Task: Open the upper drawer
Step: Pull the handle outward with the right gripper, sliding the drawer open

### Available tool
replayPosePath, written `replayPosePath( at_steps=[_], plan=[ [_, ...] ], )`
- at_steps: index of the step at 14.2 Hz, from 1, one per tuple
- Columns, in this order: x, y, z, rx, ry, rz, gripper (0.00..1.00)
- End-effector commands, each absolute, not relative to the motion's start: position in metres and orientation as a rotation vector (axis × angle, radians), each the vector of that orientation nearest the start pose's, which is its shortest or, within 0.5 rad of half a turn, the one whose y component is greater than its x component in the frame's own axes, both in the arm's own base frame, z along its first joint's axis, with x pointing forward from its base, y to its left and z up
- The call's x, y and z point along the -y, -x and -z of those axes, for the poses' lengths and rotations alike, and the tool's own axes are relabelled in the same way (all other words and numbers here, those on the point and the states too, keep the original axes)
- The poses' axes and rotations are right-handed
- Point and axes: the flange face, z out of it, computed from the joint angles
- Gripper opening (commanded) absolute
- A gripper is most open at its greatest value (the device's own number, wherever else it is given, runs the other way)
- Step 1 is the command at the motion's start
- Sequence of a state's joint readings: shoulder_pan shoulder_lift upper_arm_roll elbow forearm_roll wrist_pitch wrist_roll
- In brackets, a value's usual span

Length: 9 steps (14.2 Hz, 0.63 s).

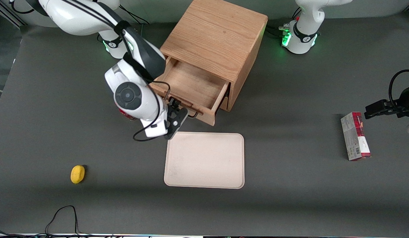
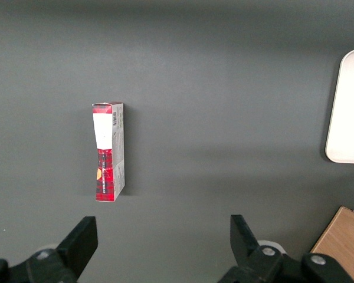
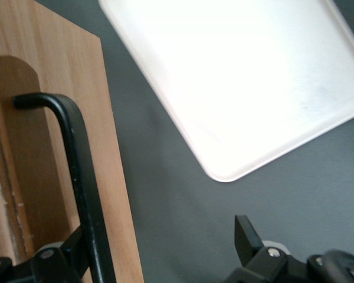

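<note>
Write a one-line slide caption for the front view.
The right arm's tool sits at the black handle of the pulled-out upper drawer, just above a beige tray.

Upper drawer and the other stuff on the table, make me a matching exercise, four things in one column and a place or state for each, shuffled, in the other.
Things:
1. upper drawer
2. end effector
3. cream tray
4. yellow object

Places or states:
A. lies alone on the table toward the working arm's end
B. pulled out of the wooden cabinet, inside bare
C. flat on the table, nearer the front camera than the cabinet
D. at the drawer's black wire handle, fingers open

Pairs: 1-B, 2-D, 3-C, 4-A
</note>
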State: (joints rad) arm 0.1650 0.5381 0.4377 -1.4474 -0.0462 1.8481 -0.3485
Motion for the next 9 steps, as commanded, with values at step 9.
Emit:
replayPosePath(
  at_steps=[9],
  plan=[
    [-0.321, -0.637, -0.461, 1.361, 2.758, 0.060, 1.00]
  ],
)
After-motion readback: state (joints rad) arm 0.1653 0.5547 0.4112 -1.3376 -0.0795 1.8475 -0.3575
